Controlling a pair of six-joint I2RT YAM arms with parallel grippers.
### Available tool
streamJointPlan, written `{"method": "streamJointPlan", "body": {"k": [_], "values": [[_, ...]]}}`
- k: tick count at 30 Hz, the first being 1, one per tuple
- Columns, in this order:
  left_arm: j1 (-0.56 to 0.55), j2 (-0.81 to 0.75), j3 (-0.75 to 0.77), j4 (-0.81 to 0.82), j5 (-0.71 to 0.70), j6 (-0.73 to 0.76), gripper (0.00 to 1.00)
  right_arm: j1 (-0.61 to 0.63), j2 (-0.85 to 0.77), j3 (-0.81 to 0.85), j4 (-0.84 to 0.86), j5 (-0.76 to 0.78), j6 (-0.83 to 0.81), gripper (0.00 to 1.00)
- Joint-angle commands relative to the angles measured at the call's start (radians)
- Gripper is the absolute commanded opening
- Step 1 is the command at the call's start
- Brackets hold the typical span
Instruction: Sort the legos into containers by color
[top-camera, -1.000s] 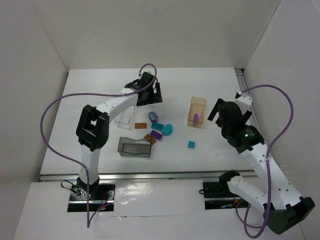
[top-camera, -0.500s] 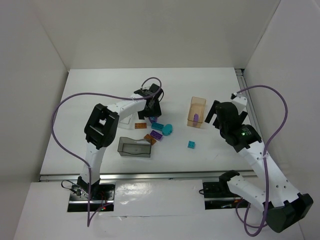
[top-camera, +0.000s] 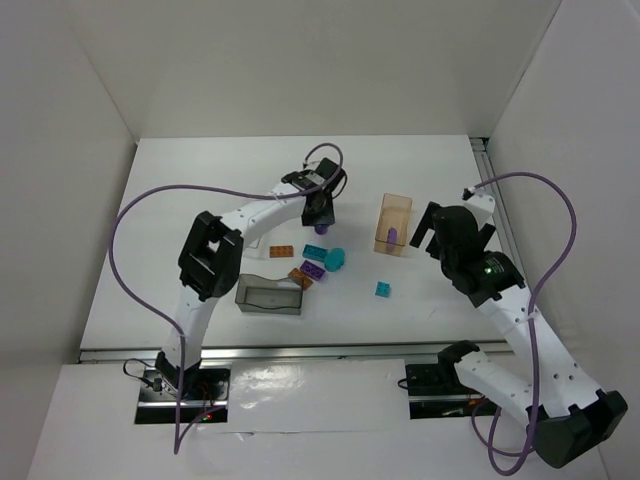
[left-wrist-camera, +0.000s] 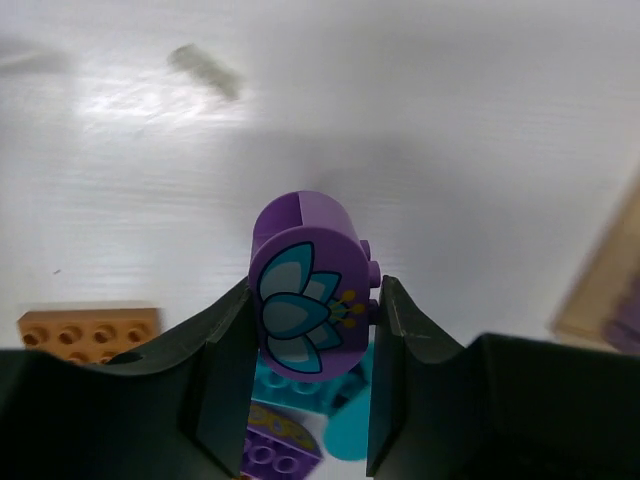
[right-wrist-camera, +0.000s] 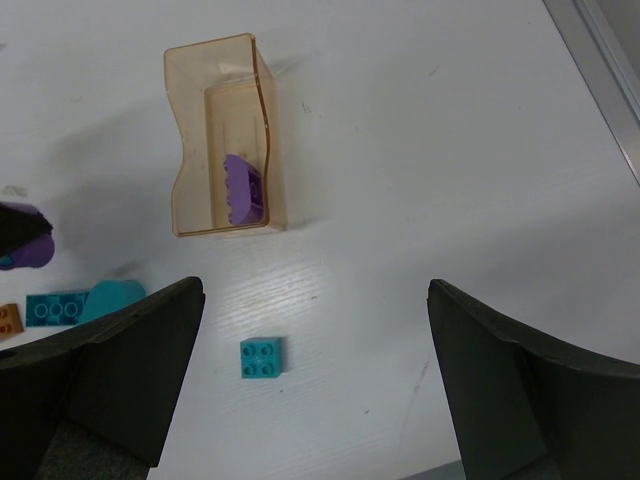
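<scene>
And there was the left arm (top-camera: 262, 210), white shells from link to link, with chunky black housings at the joints. A purple cable (top-camera: 112, 250) swung out wide from it in one big loop. The right arm (top-camera: 520, 322) wore the same white-and-black kit, a second purple cable (top-camera: 576, 225) arcing off its side, and a small green light (top-camera: 490, 268) glowed on its dark wrist block. Black base plates (top-camera: 180, 385) carried them both. Up close, the left fingers (left-wrist-camera: 225, 385) were matt black and angular, and the right fingers (right-wrist-camera: 120, 350) were broad, dark wedges.
</scene>
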Motion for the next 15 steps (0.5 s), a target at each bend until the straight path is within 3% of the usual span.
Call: {"method": "streamJointPlan", "body": {"k": [1, 12, 13, 15], "values": [[-0.081, 0.023, 0.146, 0.017, 0.035, 0.085, 0.32, -0.004, -0.030, 0.009, 0.014, 0.016, 0.013, 1.00], [-0.179, 0.231, 0.476, 0.068, 0.172, 0.148, 0.39, -0.004, -0.110, 0.057, -0.069, 0.065, 0.023, 1.00], [-0.179, 0.247, 0.496, 0.068, 0.182, 0.148, 0.41, -0.004, -0.119, 0.057, -0.069, 0.074, 0.023, 1.00], [-0.179, 0.272, 0.540, 0.103, 0.218, 0.148, 0.56, -0.004, -0.143, 0.068, -0.069, 0.084, 0.023, 1.00]]}}
